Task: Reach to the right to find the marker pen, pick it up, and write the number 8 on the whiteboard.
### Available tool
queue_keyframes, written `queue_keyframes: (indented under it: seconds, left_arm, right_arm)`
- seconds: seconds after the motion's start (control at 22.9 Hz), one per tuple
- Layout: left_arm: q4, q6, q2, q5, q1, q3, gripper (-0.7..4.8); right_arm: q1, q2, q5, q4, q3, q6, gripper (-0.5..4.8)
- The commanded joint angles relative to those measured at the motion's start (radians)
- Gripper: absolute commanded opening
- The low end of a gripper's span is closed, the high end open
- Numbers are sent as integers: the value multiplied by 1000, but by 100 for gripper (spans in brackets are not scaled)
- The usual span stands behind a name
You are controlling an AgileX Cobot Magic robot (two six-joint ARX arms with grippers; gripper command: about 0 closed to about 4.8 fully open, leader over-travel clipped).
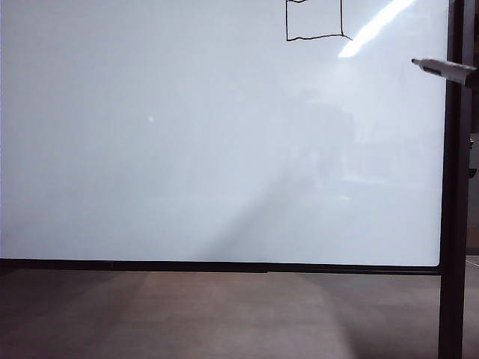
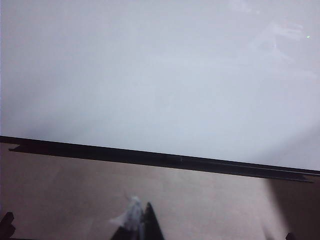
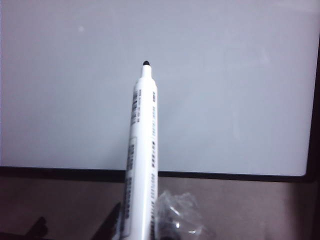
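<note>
The whiteboard [image 1: 187, 149] fills most of the exterior view. The number 8 [image 1: 314, 21] shows as a boxy black outline at the board's top edge, cut off by the picture. The marker pen [image 1: 441, 69] pokes in from the right, its dark tip pointing left, to the right of and lower than the outline. The right wrist view shows my right gripper [image 3: 145, 231] shut on the marker pen [image 3: 142, 150], which points at the whiteboard [image 3: 225, 100]. I cannot tell if the tip touches. My left gripper [image 2: 141, 222] is shut and empty, facing the whiteboard [image 2: 150, 75].
A dark upright post [image 1: 453, 224] stands along the board's right side. The board's thin dark lower frame [image 1: 224, 265] runs above a brown surface [image 1: 224, 314]. A bright glare streak [image 1: 374, 26] crosses the board beside the drawn lines.
</note>
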Motion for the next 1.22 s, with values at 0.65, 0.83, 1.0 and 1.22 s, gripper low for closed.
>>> queue_keyframes:
  seconds: [0.65,0.83,1.0,1.22]
  left_arm:
    - [19,-2,1,1,3,1,-5]
    - [18,-2,1,2,3,1,-5]
    - [16,-2,2,1,3,1,-5]
    - [16,-2,1,1,3,1,-5]
  right_arm:
    - [-253,-367,-131,-245,-10,-29,-5]
    - [-306,-397,-131,-264,-33,-29,-5]
    - [-307,-397,-125,-267,-37,-60,-5]
    - [-332,-397,-137,-267,-37,-63,-5]
